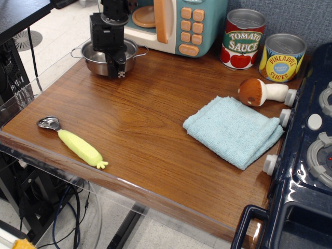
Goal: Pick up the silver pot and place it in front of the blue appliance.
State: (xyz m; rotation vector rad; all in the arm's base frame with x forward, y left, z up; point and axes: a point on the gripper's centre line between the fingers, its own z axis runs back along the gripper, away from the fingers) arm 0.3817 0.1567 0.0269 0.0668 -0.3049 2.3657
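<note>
The silver pot (134, 56), shallow and shiny with wire loop handles, is at the table's far left corner, just in front of the left part of the blue appliance (193, 25). The appliance is a teal toy microwave with a cream front, an orange handle and orange buttons. My black gripper (115, 65) comes down from above and is shut against the pot's near wall, with both fingers outside. I cannot tell whether the pot rests on the wood or hangs just above it.
A yellow-handled scoop (75, 141) lies near the front left edge. A folded light blue cloth (233, 130) and a toy mushroom (262, 92) lie at the right, two cans (244, 39) stand at the back, and a dark navy toy stove (308, 155) is at the far right.
</note>
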